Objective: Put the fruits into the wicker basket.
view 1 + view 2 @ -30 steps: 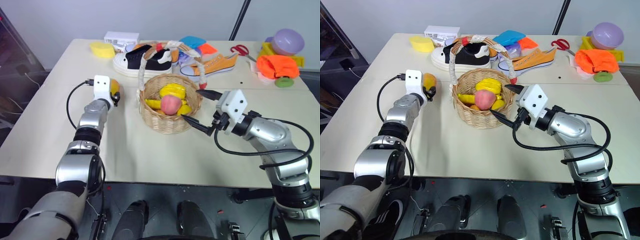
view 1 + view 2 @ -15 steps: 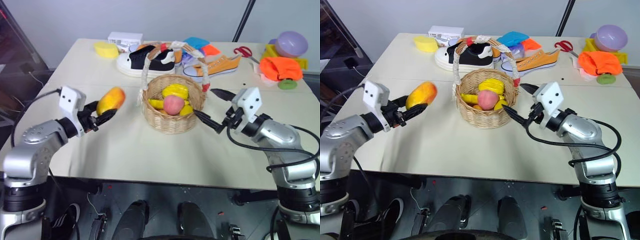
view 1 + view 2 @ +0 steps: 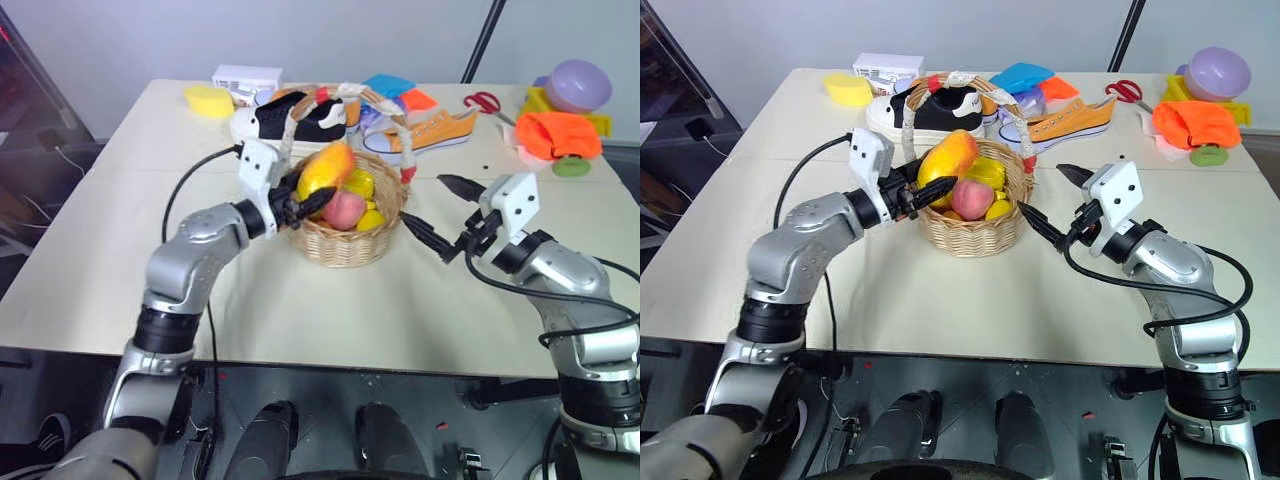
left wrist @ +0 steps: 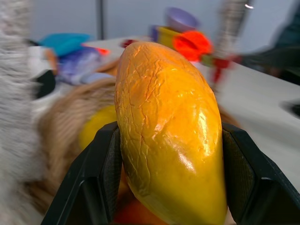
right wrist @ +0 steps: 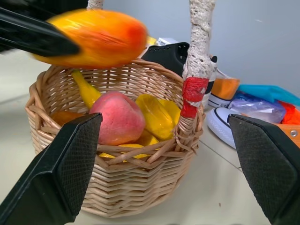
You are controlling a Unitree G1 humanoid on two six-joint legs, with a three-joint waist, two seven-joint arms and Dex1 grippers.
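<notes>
The wicker basket (image 3: 345, 240) stands mid-table, its white handle with red bands arching over it. A pink-red peach (image 3: 344, 210) lies inside on yellow pieces. My left gripper (image 3: 312, 199) is shut on the orange-yellow mango (image 3: 327, 170), holding it over the basket's left rim; the left wrist view shows the mango (image 4: 168, 126) squeezed between both black fingers. My right gripper (image 3: 438, 212) hangs open just right of the basket with nothing between its fingers. In the right wrist view the mango (image 5: 91, 37) hovers above the peach (image 5: 117, 117).
Behind the basket lie a black-and-white sneaker (image 3: 290, 118) and an orange sneaker (image 3: 435, 128). A yellow sponge (image 3: 208, 98) and white box (image 3: 244, 76) sit far left. Scissors (image 3: 485, 101), an orange cloth (image 3: 558, 133) and a purple bowl (image 3: 578, 83) are far right.
My left arm has lifted the mango off the table on the left and swung it right, to above the basket's rim. The right gripper has shifted slightly right, away from the basket.
</notes>
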